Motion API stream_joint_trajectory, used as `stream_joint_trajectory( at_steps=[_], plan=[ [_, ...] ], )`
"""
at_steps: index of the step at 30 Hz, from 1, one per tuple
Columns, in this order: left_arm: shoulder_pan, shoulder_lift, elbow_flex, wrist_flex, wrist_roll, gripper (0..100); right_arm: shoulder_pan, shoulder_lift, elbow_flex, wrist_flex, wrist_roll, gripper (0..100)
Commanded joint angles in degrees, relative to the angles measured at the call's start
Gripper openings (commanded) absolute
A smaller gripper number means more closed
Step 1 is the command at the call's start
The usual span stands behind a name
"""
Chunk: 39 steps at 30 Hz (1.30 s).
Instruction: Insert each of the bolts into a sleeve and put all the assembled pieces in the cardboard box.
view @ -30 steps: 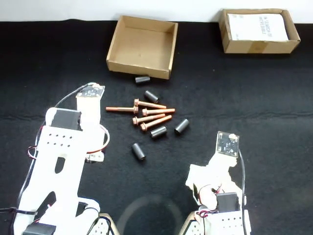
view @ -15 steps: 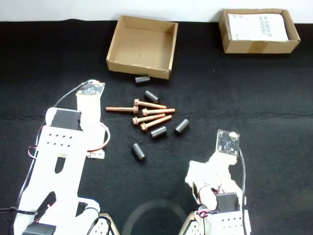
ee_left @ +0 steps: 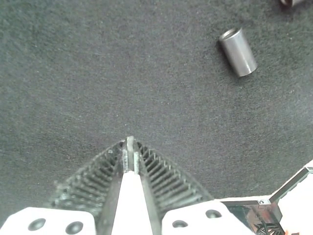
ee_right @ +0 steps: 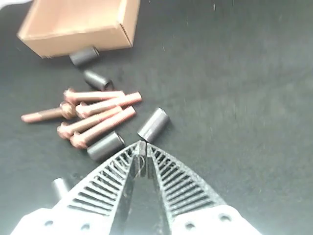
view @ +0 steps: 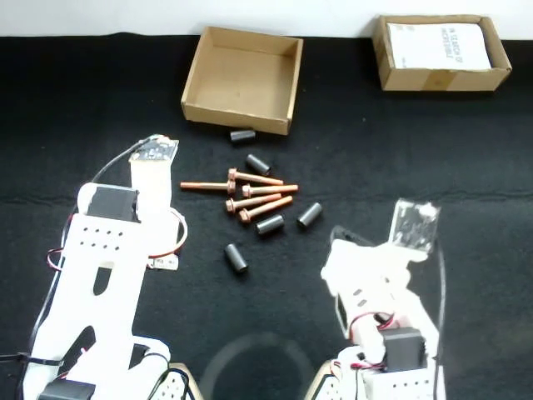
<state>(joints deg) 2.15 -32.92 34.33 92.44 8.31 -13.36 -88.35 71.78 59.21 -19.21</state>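
Note:
Several copper bolts (view: 250, 195) lie in a loose bundle at the table's middle, with dark sleeves scattered around them: one (view: 309, 215) to their right, one (view: 270, 224) just below, one (view: 236, 257) lower left. The open cardboard box (view: 193, 79) sits behind them with nothing in it. My left gripper (ee_left: 129, 144) is shut and holds nothing, low over the cloth (view: 163, 264), left of the lower-left sleeve (ee_left: 238, 52). My right gripper (ee_right: 141, 149) is shut with nothing in it. It points at the bolts (ee_right: 93, 115) and sits just short of a sleeve (ee_right: 153, 125); in the high view it (view: 343, 236) lies right of the pile.
Two more sleeves (view: 242, 134) (view: 257, 164) lie between the box's front wall and the bolts. A second cardboard box (view: 385, 52) holding a printed sheet stands at the back right. The black cloth is open at the right and along the front.
The right arm has swung up and forward, its gripper now closer to the bolts and sleeves. The left arm has stayed where it was.

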Motion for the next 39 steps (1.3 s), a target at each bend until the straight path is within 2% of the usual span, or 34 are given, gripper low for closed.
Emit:
stream_joint_trajectory(
  at_steps=[1,7,10,16,20,25,27,32,37,39],
  plan=[
    [0.66,-0.22,-1.8,-0.09,-0.09,1,-0.22,13.58,-21.67,3.56,-0.18,0.6],
    [0.66,-0.22,-1.8,-0.53,-0.09,1,-0.22,34.07,-45.32,16.4,-0.18,0.6],
    [0.66,-0.22,-1.89,-0.53,-0.09,1,-0.22,43.03,-47.87,21.05,-0.18,0.6],
    [0.66,-0.22,-1.8,-0.53,-0.09,1,-0.31,56.13,-48.04,20.88,-0.18,0.6],
    [0.66,-0.22,-1.71,-0.09,-0.09,1,-1.89,60.26,-47.69,16.92,0.26,0.6],
    [0.66,-0.22,1.36,0.97,-0.18,1,-7.34,62.37,-48.22,16.31,16.18,0.6],
    [0.66,-0.22,3.74,-0.35,-0.18,1,-9.71,62.37,-48.48,16.04,18.73,0.6],
    [-0.92,-0.22,7.78,-3.96,-0.18,1,-12.18,63.08,-52.53,15.34,19.34,1.1],
    [-4.09,-0.04,11.03,-8.7,-0.26,1,-11.03,63.16,-52.35,15.16,15.82,13.9],
    [-4.09,-0.13,13.49,-12.22,-0.09,1,-9.98,63.16,-50.95,14.55,13.63,15.3]
  ],
)
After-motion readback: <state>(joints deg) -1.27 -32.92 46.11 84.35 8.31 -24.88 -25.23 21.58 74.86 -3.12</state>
